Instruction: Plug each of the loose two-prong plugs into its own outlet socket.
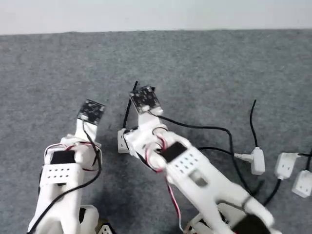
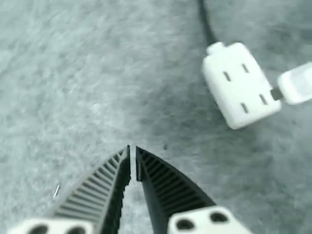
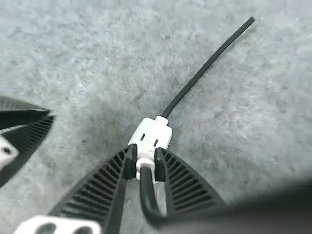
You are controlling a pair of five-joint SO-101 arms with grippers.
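My right gripper [image 3: 145, 158] is shut on a white two-prong plug [image 3: 146, 168], held against the end of a white outlet socket [image 3: 152, 132]. The socket lies on the grey table, and its black cable [image 3: 209, 61] trails away from it. The plug's own black cable [image 3: 146, 200] runs back between my fingers. In the high view the socket [image 1: 122, 141] peeks out beside the right arm [image 1: 185, 163]. My left gripper [image 2: 132, 150] is shut and empty, close above the table beside that socket [image 2: 240, 90], with the plug [image 2: 297, 85] at its end. Its dark fingers [image 3: 22, 127] show in the right wrist view.
A white outlet socket with a white plug [image 1: 257, 161] at its side, each with a black cable, lies at the right of the grey table [image 1: 195, 63]. Two more white cord blocks [image 1: 285, 165] [image 1: 302, 184] sit at the right edge. Black cables loop between them and the right arm.
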